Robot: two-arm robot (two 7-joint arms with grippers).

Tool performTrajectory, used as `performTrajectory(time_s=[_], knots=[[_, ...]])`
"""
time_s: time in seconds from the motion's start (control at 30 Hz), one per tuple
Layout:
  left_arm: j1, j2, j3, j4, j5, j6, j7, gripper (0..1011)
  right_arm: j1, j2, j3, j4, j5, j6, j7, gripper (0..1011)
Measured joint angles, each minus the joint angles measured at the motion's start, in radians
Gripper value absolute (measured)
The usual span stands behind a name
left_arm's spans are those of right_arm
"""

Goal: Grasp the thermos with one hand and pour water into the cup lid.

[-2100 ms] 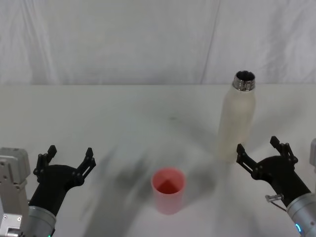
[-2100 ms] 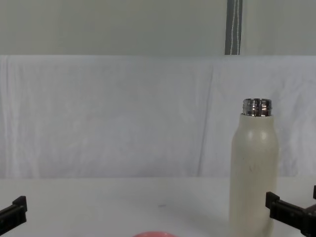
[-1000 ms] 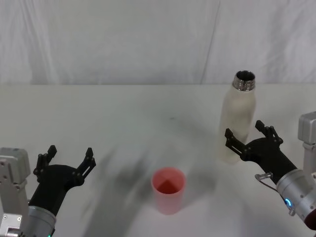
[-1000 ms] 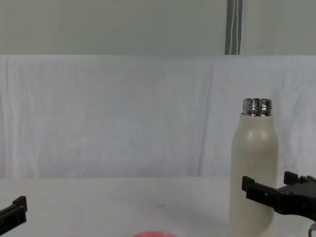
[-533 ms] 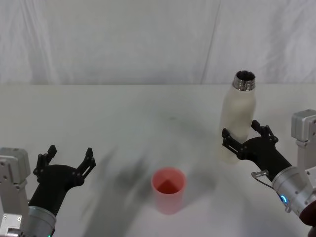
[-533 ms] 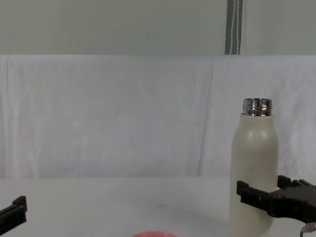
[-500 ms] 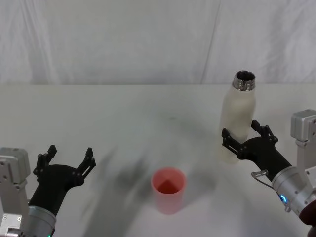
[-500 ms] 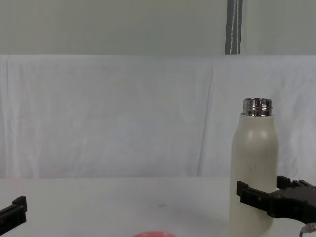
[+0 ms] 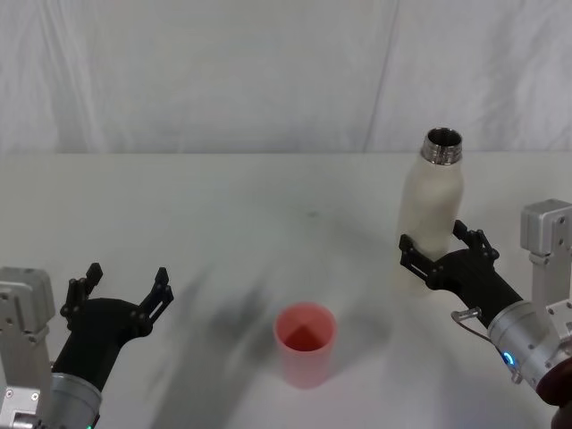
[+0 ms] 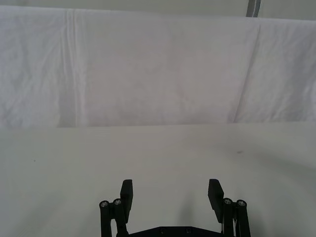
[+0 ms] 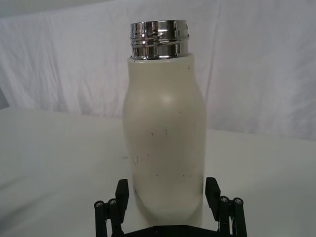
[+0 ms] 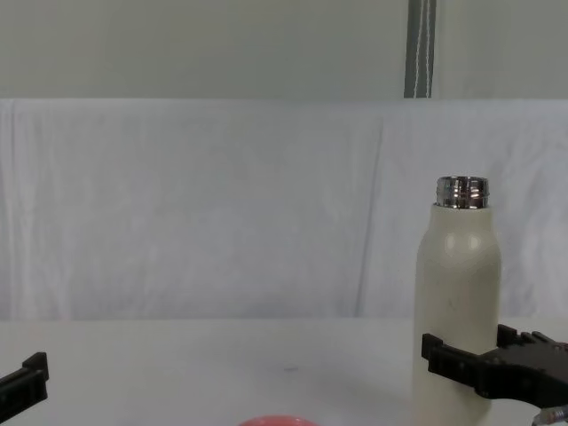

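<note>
Far left, near the front edge of the white table point(image 9: 223, 206): left gripper point(image 9: 125, 284), black, parked low, fingers spread wide apart, holding nothing. In the left wrist view, the same two fingers point(image 10: 126, 191) seen well apart over bare tabletop.

Centre front: pink cup lid point(image 9: 304, 343), standing upright, mouth up, apart from both grippers. In the chest view, just its curved rim point(image 12: 276, 421) peeking at the lower edge.

Right of centre, farther back than the cup lid: thermos point(image 9: 431, 214), cream-white, upright on the table, shiny steel neck uncapped.

Far right: right gripper point(image 9: 436, 248), reached in at the lower body of the thermos, fingers parted on either side of it. In the right wrist view, the bottle point(image 11: 165, 128) set between the two fingers point(image 11: 121, 193), a thin gap visible at each side, not clamped.
</note>
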Motion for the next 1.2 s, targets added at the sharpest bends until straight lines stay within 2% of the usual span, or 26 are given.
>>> performTrajectory(time_s=[0.4,0.83,1.13,1.2], knots=[[0.0,0.0,0.0,0.0,0.0,0.0,0.0,1001,0.029,0.0,-0.008,0.034,0.002,-0.001,0.01,1001],[0.0,0.0,0.0,0.0,0.0,0.0,0.0,1001,0.084,-0.01,-0.021,0.1,-0.002,-0.005,0.016,1001],[0.0,0.0,0.0,0.0,0.0,0.0,0.0,1001,0.083,-0.01,-0.02,0.099,-0.003,-0.005,0.015,1001],[0.0,0.0,0.0,0.0,0.0,0.0,0.0,1001,0.082,-0.01,-0.02,0.098,-0.003,-0.005,0.015,964]])
